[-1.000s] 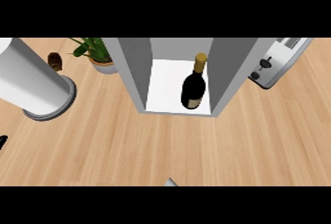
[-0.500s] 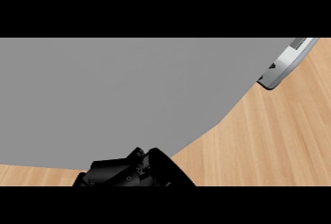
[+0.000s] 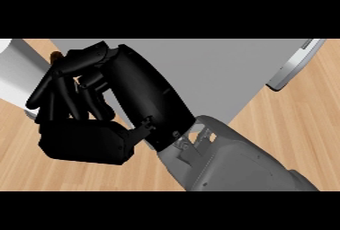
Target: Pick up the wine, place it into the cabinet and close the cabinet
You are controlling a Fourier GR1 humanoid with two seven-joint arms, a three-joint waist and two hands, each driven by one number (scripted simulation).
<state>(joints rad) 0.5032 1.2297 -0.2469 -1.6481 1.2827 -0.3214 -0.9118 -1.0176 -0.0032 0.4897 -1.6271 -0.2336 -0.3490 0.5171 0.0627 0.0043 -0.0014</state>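
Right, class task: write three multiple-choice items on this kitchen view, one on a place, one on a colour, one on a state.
1. Where is the silver appliance?
A upper right
B lower left
C centre

2. What colour is the right hand?
A white
B black
C red

3. The wine bottle is:
A held in the hand
B lying on the wood
C not in view

Answers:
1 A: the appliance shows at the upper right, beside the grey cabinet.
2 B: the hand is black, on a grey forearm.
3 C: no bottle shows anywhere, and the hand holds nothing.
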